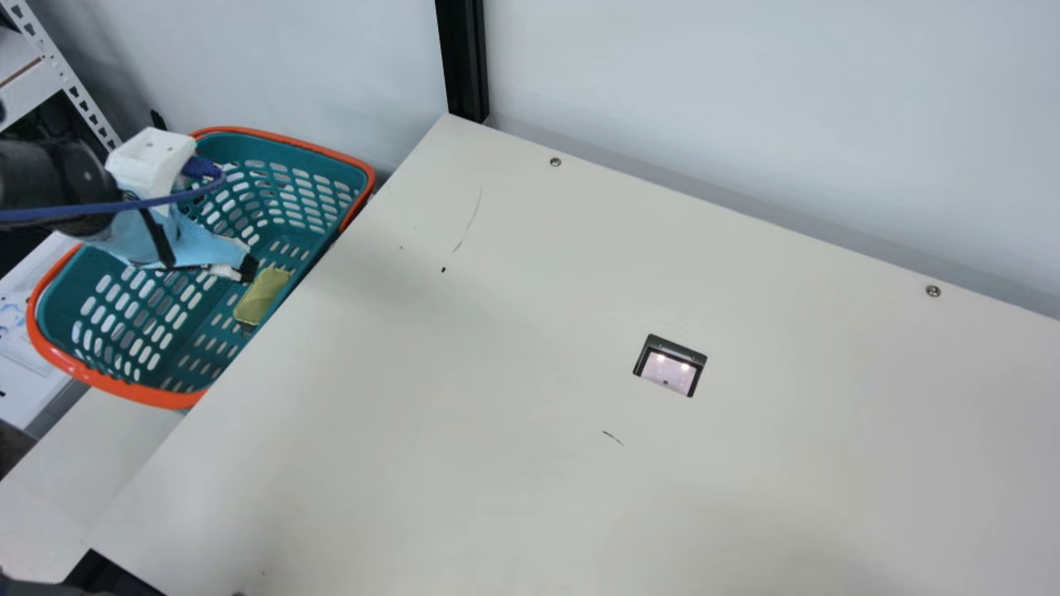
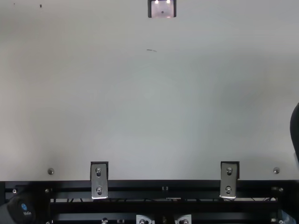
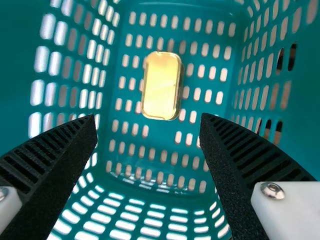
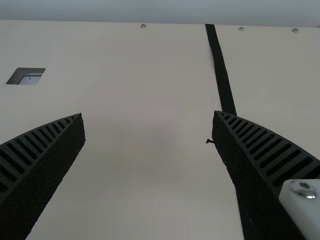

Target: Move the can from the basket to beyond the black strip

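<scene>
My left gripper (image 1: 248,266) reaches over the teal basket (image 1: 331,157) with the orange rim, at the main view's left. The gold rectangular can (image 1: 262,295) lies on the basket floor, just beyond its fingertips. In the left wrist view, my left gripper (image 3: 150,120) stands open above the basket (image 3: 165,199), and the can (image 3: 161,86) lies flat, untouched by the fingers. My right gripper (image 4: 149,115) is open over the table in the right wrist view, nothing between its fingers. The black strip (image 4: 221,70) runs along the table, partly behind one of its fingers.
A rectangular cutout (image 1: 671,366) sits in the cream table (image 1: 497,397). A black post (image 1: 464,58) rises at the table's far corner, with a pale wall behind. The basket stands against the table's left edge. Black rails (image 2: 163,190) line the near edge in the top view.
</scene>
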You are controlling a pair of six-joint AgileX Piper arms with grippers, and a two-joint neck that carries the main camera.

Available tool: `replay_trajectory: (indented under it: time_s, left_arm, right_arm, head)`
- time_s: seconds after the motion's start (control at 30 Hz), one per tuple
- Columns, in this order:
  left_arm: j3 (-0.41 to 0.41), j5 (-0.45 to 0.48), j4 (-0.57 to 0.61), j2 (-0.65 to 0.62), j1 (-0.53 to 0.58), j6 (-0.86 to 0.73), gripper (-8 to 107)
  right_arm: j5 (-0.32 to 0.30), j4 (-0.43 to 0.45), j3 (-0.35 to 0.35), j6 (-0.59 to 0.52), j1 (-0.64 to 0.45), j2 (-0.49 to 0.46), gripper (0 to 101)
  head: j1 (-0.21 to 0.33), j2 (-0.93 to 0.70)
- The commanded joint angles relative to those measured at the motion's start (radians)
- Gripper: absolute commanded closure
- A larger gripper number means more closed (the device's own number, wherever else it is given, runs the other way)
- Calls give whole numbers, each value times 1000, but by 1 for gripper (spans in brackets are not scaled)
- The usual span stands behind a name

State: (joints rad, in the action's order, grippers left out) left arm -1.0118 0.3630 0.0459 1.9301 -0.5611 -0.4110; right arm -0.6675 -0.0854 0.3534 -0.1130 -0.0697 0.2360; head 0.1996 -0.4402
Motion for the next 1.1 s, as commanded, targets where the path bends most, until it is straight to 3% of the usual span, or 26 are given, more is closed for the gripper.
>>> replay_trajectory:
  time_s: [0.0,0.47,1.07]
  left_arm:
    - [-31,3,6,73,3,-6,9]
    - [-272,103,-7,324,30,-11,9]
    - [-533,219,-72,507,43,43,9]
  right_arm:
    - [0,0,0,0,0,0,0]
    - [0,0,0,0,0,0,0]
    - [0,0,0,0,0,0,0]
  head:
    - [38,-15]
    - [38,-15]
    - [38,-15]
